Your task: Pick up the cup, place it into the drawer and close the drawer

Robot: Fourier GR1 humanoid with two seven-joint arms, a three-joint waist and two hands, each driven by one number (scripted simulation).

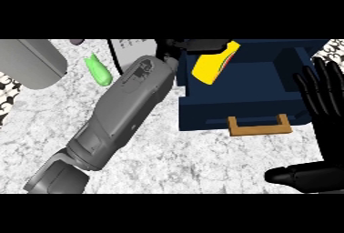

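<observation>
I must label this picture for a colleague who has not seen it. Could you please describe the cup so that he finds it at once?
Start at the dark blue drawer, open, with a wooden handle in front. At its back left corner the left hand holds the cup above the inside. It is the only yellow thing, unlike the green object on the counter.

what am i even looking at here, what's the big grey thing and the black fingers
This is the view from a humanoid robot's head, looking steeply down at a speckled counter. The big grey thing is its left forearm, reaching up to the open blue drawer; the left hand at its tip is curled on a yellow cup over the drawer. The black fingers at the right are its right hand, open and resting. The drawer has a wooden handle. A green object lies on the counter to the left.
</observation>
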